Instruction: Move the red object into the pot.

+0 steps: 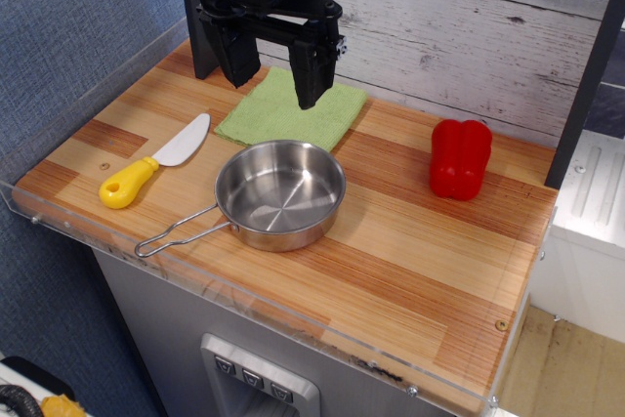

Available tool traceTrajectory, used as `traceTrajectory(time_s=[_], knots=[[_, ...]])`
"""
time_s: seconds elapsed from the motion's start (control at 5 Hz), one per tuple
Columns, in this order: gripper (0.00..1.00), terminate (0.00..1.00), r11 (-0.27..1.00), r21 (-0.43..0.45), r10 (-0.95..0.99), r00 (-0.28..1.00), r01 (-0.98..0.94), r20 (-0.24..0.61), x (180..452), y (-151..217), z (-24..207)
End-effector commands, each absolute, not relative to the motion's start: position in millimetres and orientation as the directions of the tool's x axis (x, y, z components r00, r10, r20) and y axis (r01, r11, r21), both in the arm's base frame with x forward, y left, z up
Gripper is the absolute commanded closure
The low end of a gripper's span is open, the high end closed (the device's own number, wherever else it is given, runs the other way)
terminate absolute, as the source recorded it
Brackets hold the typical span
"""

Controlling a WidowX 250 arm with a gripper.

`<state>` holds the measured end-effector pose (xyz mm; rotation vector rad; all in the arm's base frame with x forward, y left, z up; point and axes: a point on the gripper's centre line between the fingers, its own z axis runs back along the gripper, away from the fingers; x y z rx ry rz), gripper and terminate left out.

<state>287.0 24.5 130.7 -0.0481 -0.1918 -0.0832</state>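
Note:
The red bell pepper (pixel 460 159) stands upright on the wooden table at the right, near the back edge. The shiny steel pot (pixel 280 193) sits in the middle of the table, empty, with its wire loop handle (pixel 176 233) pointing front-left. My black gripper (pixel 274 70) hangs open and empty above the back of the table, over the green cloth, behind the pot and well left of the pepper.
A green cloth (pixel 291 110) lies flat behind the pot. A white toy knife with a yellow handle (pixel 154 163) lies left of the pot. A clear plastic rim (pixel 244 305) edges the table's front and left side. A plank wall stands behind.

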Motion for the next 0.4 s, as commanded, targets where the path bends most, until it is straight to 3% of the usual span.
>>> traceTrajectory(time_s=[0.0,0.2], knots=[[0.00,0.00,0.995,-0.040,-0.078,0.978,0.087,0.192,287.0,24.5,130.7],[0.00,0.00,0.990,-0.051,-0.120,0.974,0.132,0.192,300.3,3.4,128.0]])
